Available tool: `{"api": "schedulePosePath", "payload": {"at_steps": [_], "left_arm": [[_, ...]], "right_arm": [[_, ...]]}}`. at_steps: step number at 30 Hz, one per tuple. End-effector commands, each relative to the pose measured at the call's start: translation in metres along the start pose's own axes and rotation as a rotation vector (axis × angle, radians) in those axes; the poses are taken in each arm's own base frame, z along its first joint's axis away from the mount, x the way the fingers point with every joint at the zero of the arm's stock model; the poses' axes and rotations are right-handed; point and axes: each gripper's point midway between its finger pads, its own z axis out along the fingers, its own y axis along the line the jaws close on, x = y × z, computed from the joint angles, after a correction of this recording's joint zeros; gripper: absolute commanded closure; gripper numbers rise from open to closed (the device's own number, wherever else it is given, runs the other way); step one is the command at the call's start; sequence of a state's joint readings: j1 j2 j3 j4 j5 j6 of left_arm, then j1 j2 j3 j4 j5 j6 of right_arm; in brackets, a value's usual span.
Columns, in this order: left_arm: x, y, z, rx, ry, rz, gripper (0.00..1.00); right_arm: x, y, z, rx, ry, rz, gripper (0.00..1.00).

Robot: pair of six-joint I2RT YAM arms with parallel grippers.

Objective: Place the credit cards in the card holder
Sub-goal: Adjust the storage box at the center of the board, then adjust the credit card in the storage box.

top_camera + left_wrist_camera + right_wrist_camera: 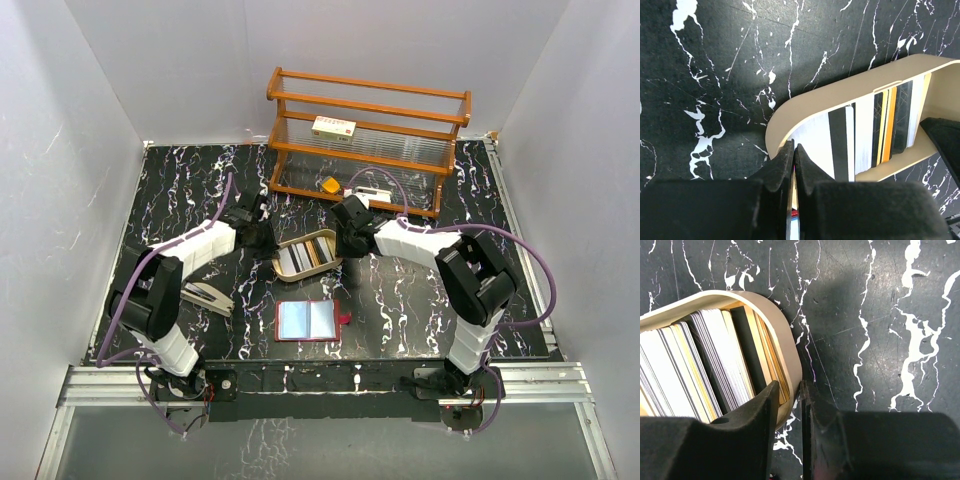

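Overhead and wrist views, left to right. The left gripper (793,152) is closed, its two fingers close together with only a thin gap between them. Its tips meet the rounded left end of the tray (840,92). Whether they pinch the rim or only rest against it cannot be told. Just ahead of these tips and to their right, the cards (900,120) stand on edge inside the tray, packed side by side in white, black, grey and yellow.

The holder (307,320) lies open on the table (200,180) with its bluish pockets facing up. It sits between the two grippers, on their near side towards the arm bases, and is apart from the tray.

The right gripper (789,387) meets the tray's opposite, right end. Its jaws straddle the wall, one of the fingers (755,410) inside beside the outermost cards and the other outside over the table. They are part open and not clamped on that wall. No card is held by either gripper.

Beyond both grippers, at the far side of the table, stands a wooden rack (370,100). A white box (334,127) lies on its shelf and an orange wedge (329,184) sits at its foot, just beyond the right gripper.
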State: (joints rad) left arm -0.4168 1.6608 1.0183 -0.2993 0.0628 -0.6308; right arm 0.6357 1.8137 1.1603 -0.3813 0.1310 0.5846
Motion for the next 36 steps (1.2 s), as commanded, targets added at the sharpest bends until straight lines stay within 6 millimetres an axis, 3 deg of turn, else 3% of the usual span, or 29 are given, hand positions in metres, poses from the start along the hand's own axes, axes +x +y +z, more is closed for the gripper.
{"api": "schedulePosePath", "payload": {"at_steps": [1, 4, 8, 15, 21, 27, 36], "left_arm": [[0.009, 0.015, -0.004, -0.043, 0.012, -0.02, 0.98], [0.017, 0.018, 0.003, -0.051, 0.04, -0.039, 0.97], [0.028, 0.021, 0.017, -0.068, 0.081, -0.07, 0.97], [0.046, 0.005, 0.033, -0.062, 0.117, -0.065, 0.96], [0.048, -0.01, 0.037, -0.019, 0.101, -0.08, 0.96], [0.041, -0.022, 0.036, 0.029, 0.071, -0.09, 0.96], [0.047, -0.023, 0.041, 0.047, 0.08, -0.115, 0.95]], "right_arm": [[-0.019, 0.002, -0.014, -0.009, -0.082, -0.003, 0.77], [-0.027, -0.003, -0.012, 0.031, -0.092, -0.049, 0.77], [-0.01, -0.004, -0.004, 0.012, -0.06, -0.044, 0.8], [0.004, 0.006, 0.004, -0.027, -0.053, -0.031, 0.82], [0.013, 0.016, 0.009, -0.045, -0.047, -0.039, 0.83], [0.007, 0.027, 0.004, -0.084, -0.063, -0.044, 0.83], [-0.012, 0.053, -0.02, -0.206, -0.101, -0.045, 0.79]]}}
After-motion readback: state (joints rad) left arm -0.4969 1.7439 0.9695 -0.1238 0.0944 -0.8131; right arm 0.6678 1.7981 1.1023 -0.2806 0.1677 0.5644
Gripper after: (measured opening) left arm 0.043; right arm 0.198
